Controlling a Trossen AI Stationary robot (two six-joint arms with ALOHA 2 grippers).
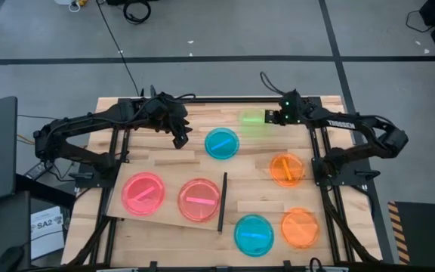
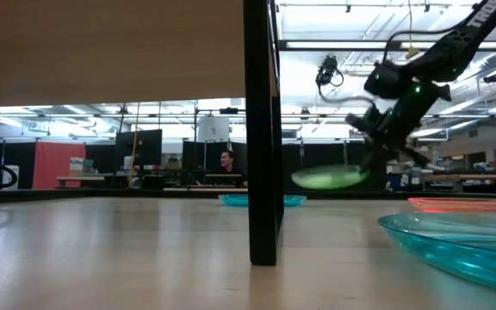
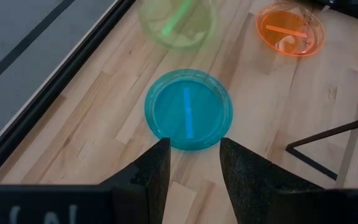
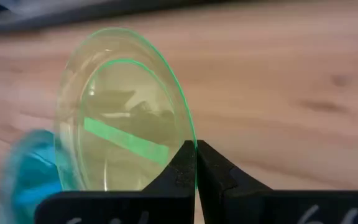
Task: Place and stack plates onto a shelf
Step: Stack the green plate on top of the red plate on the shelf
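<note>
A green plate (image 1: 252, 119) hangs clear of the tabletop (image 1: 165, 155) near its far edge, at about one o'clock from the table's centre, its rim pinched in the clenched right gripper (image 1: 269, 117). At eight o'clock of it a blue plate (image 1: 222, 143) lies flat, with the left gripper (image 1: 180, 139) just beside it at nine o'clock, fingers parted and grasping nothing. The shelf (image 1: 165, 213), at seven o'clock, carries two pink plates (image 1: 143, 193) side by side.
</note>
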